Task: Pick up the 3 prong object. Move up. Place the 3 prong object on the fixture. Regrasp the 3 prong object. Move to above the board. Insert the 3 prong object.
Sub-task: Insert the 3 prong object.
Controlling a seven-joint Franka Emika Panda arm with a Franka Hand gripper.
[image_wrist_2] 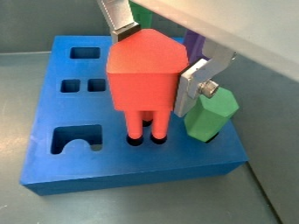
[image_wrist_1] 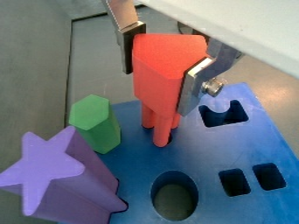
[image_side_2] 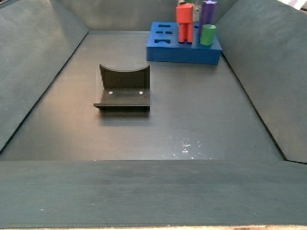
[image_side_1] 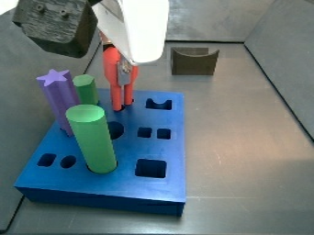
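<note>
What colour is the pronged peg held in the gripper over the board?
Bright red peg, clearest in a wrist view, between the gripper fingers above the blue board.

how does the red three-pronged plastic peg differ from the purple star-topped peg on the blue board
The red three-pronged plastic peg is flat-faced with prongs at its base; the purple star-topped peg has a star outline. The gripper has its fingers on either side of the red peg, while the purple one stands free. Both stand upright on the blue board.
</note>
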